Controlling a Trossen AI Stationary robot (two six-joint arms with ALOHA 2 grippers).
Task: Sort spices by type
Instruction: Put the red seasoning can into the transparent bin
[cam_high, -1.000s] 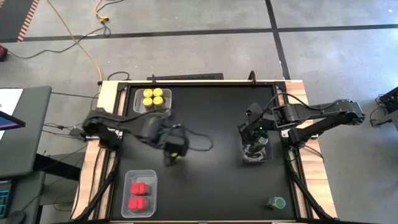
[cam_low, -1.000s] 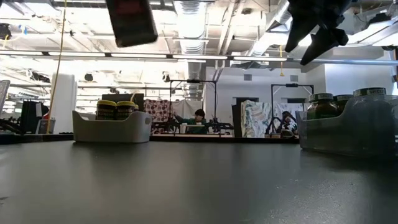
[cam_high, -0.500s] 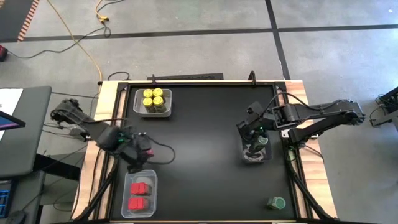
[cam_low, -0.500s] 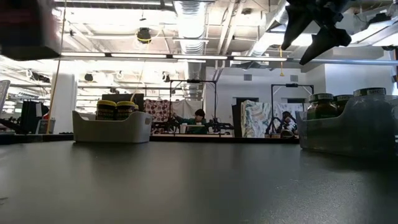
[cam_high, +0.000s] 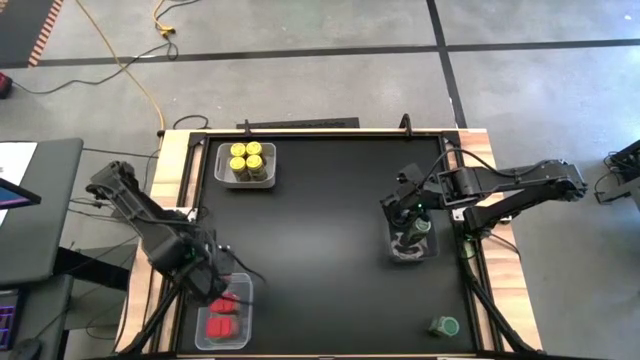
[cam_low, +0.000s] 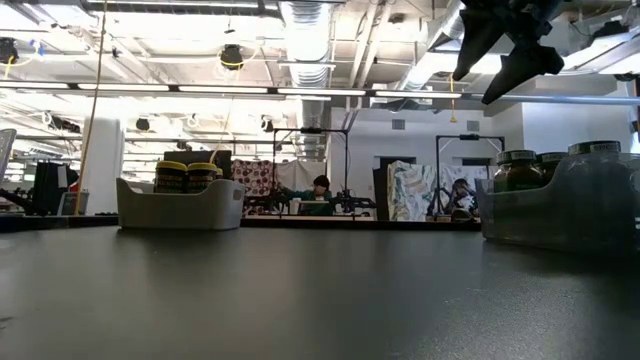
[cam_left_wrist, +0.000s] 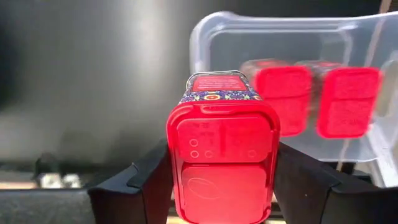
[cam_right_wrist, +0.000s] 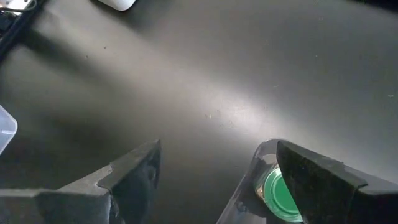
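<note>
A red spice tin (cam_left_wrist: 222, 149) is pinched in the left hand (cam_left_wrist: 221, 180), right at the clear bin (cam_left_wrist: 292, 37); the right hand (cam_right_wrist: 211, 180) is spread open.

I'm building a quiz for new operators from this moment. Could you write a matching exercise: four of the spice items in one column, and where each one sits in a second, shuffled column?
Things:
1. yellow-lidded jars
2. red tin
3. lone green-lidded jar
4. green-lidded jars

Places:
A. loose on the table, near its right front corner
B. clamped in the left gripper, at the front-left bin
C. in the back-left bin
D. in the right bin, under the open right gripper

Pairs: 1-C, 2-B, 3-A, 4-D
</note>
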